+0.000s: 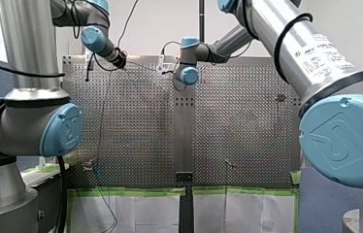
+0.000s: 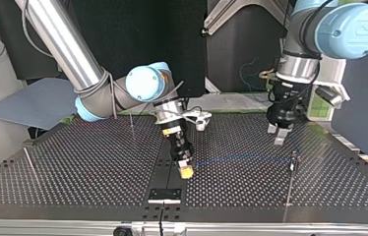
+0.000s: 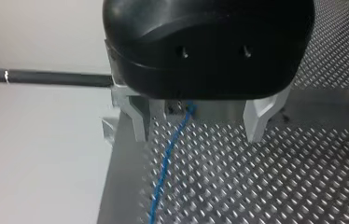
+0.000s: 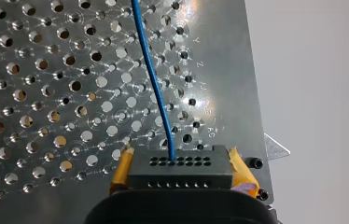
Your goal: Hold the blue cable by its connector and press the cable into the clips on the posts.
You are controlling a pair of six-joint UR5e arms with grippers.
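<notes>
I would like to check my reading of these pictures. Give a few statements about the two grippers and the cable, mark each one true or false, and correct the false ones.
1. My right gripper is shut on the black connector. True.
2. The blue cable comes out of the connector and runs ahead over the perforated table. True.
3. My left gripper is shut on the blue cable. False: its metal fingers stand apart, and the cable passes between them.
4. My right gripper's pads are black. False: they are yellow.
</notes>
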